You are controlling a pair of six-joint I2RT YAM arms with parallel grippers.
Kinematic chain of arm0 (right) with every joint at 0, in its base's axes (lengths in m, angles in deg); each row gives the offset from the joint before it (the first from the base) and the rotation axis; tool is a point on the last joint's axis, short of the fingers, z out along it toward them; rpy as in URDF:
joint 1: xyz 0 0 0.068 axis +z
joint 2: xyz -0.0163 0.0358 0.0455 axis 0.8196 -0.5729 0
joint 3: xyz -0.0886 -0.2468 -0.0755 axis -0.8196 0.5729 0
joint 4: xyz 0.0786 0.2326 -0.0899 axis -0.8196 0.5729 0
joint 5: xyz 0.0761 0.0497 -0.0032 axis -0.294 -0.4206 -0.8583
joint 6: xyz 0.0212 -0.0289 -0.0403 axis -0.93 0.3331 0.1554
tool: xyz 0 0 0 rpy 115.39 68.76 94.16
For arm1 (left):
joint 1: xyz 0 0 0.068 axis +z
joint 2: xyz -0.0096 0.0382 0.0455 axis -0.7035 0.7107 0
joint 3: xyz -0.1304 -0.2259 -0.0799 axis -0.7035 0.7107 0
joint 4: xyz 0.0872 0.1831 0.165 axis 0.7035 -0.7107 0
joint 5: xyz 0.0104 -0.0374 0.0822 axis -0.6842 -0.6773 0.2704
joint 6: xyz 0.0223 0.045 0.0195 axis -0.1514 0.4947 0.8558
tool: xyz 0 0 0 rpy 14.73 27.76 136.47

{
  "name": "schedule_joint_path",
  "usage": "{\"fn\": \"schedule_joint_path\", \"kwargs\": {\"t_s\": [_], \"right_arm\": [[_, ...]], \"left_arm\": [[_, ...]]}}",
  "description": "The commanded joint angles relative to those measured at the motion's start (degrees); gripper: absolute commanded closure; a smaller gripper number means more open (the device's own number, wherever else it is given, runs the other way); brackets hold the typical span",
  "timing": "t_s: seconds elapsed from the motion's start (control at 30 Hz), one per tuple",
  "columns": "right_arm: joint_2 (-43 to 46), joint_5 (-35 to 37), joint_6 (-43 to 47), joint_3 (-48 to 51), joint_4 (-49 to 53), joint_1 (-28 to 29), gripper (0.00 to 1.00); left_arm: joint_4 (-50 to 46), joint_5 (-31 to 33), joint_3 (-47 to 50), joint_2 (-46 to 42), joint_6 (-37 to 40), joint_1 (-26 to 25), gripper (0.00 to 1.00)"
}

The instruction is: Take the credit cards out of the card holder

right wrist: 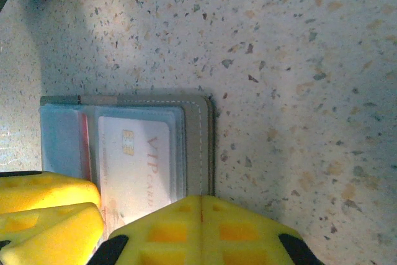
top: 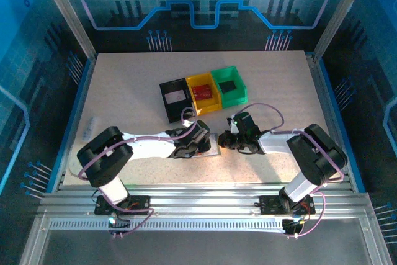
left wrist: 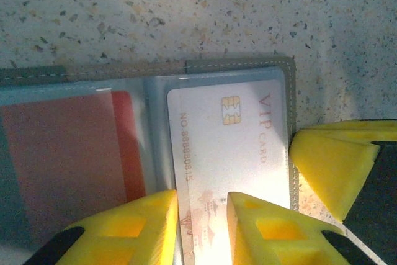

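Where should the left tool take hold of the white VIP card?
Probably the short end nearest the left tool: the white VIP card lies flat in the card holder's clear sleeve, far end tucked near the grey rim. Come in low from that end.

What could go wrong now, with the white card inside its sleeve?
1. The left gripper stands open over the white card, which lies under its clear sleeve; it may catch sleeve and card together.
2. The shut right gripper sits at the edge of the card holder, so the holder may slide.
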State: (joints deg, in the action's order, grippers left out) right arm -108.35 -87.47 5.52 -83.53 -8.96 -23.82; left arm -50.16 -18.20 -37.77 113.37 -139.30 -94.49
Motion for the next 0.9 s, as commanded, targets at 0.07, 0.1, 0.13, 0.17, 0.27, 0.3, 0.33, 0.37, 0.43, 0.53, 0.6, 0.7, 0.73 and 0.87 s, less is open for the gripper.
{"fn": "schedule_joint_path", "kwargs": {"t_s": [0.07,0.1,0.13,0.17,0.27,0.3,0.33,0.37,0.43,0.53,0.6,0.7,0.73,0.87], "right_arm": [[-2.5,1.7,0.4,2.5,10.0,1.5,1.00],[-2.5,1.8,0.4,2.5,10.0,1.5,1.00],[-2.4,1.8,0.4,2.5,10.0,1.5,1.00],[-2.3,1.8,0.4,2.6,10.0,1.6,1.00],[-2.5,1.8,0.4,2.7,9.9,1.5,1.00],[-2.5,1.9,0.3,2.6,9.7,1.6,1.00],[-2.6,1.7,0.3,2.7,9.6,1.6,1.00],[-2.6,1.7,0.2,2.7,9.5,1.5,1.00],[-2.8,1.7,0.2,2.7,9.3,1.6,1.00],[-2.8,1.6,0.2,2.8,9.3,1.6,1.00],[-2.8,1.6,0.1,2.8,9.3,1.7,1.00],[-2.9,1.6,0.0,3.0,9.1,1.8,1.00],[-3.0,1.6,-0.1,2.9,9.0,1.8,1.00],[-3.1,1.6,-0.2,3.2,8.7,2.0,1.00]], "left_arm": [[-3.7,1.3,-1.9,0.9,1.7,-0.3,0.72],[-4.2,1.7,-2.3,0.7,2.1,-0.2,0.72],[-4.7,2.0,-2.4,0.5,2.3,-0.2,0.71],[-4.8,2.2,-2.4,0.3,2.4,-0.2,0.71],[-4.5,2.0,-2.1,0.4,2.3,-0.3,0.71],[-4.3,1.7,-2.1,0.5,2.1,-0.2,0.71],[-3.8,1.3,-1.8,0.7,1.7,-0.2,0.71],[-3.2,1.1,-1.5,0.8,1.5,-0.2,0.71],[-2.4,0.9,-1.2,1.0,1.0,-0.2,0.71],[-2.1,0.7,-1.5,1.3,0.9,-0.2,0.71],[-1.9,0.6,-1.6,1.3,1.0,-0.2,0.71],[-1.5,0.5,-1.8,1.4,1.1,-0.2,0.72],[-1.5,0.5,-1.9,1.5,1.1,-0.2,0.72],[-1.2,0.4,-2.0,2.1,1.1,-0.2,0.74]]}}
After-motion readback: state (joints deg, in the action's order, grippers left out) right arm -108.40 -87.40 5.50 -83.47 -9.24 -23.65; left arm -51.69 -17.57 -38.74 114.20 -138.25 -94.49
